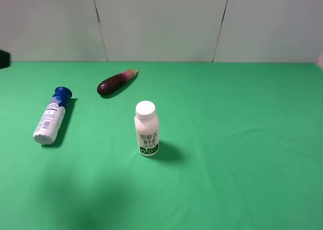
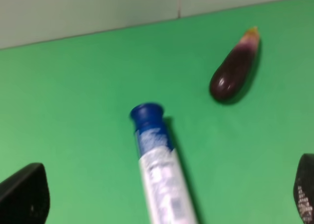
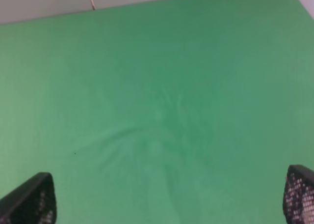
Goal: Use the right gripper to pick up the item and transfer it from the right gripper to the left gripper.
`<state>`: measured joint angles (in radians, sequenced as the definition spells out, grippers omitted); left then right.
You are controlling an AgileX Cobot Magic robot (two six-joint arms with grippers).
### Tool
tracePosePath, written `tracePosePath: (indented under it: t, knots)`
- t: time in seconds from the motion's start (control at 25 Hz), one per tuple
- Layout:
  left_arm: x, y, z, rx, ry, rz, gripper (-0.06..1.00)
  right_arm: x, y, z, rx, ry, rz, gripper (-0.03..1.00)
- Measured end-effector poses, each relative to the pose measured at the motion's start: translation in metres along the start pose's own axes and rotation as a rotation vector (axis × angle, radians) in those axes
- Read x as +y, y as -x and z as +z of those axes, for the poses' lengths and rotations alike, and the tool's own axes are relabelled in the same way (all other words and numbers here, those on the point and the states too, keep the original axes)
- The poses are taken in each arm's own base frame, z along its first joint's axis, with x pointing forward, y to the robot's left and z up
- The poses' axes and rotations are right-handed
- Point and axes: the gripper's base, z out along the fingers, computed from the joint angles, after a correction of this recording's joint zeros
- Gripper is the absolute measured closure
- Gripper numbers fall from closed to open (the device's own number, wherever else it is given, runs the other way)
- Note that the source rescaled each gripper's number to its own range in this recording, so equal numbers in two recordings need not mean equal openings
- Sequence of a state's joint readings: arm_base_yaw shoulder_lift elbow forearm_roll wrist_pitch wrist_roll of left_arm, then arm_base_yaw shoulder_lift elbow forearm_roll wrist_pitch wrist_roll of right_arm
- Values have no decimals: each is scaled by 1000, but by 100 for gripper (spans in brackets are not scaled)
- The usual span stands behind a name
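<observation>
The item, a slim white bottle with a dark blue cap [image 1: 52, 117], lies on its side on the green cloth at the left, cap toward the back wall. It also shows in the left wrist view [image 2: 159, 172], blurred. My left gripper [image 2: 167, 204] is open and empty, its fingertips [image 2: 27, 197] wide apart either side of the bottle's body, above it. My right gripper [image 3: 169, 204] is open and empty over bare green cloth. Only a dark bit of my left gripper shows at the left edge of the exterior high view; my right gripper does not show there.
A purple eggplant [image 1: 116, 81] lies behind the bottle, toward the back; it also shows in the left wrist view [image 2: 234, 69]. A shorter white-capped milk bottle [image 1: 146, 128] stands upright at the middle. The green cloth [image 1: 242, 139] has soft wrinkles on the right.
</observation>
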<state>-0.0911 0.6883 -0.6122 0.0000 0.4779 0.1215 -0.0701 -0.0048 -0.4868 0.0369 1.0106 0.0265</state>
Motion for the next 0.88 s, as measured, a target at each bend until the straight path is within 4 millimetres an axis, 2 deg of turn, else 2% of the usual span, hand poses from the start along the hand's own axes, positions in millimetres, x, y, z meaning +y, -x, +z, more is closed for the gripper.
tracePosePath:
  t: [0.12,0.28,0.88]
  knots:
    - [0,-12,-24,15,14,1,-6,0,0,0,0,0,0,-3]
    - [-2,-29,-45,66,14,1,-6,0,0,0,0,0,0,-3]
    - [-8,-81,-86,269,-6,1,-6,0,0,0,0,0,0,-3]
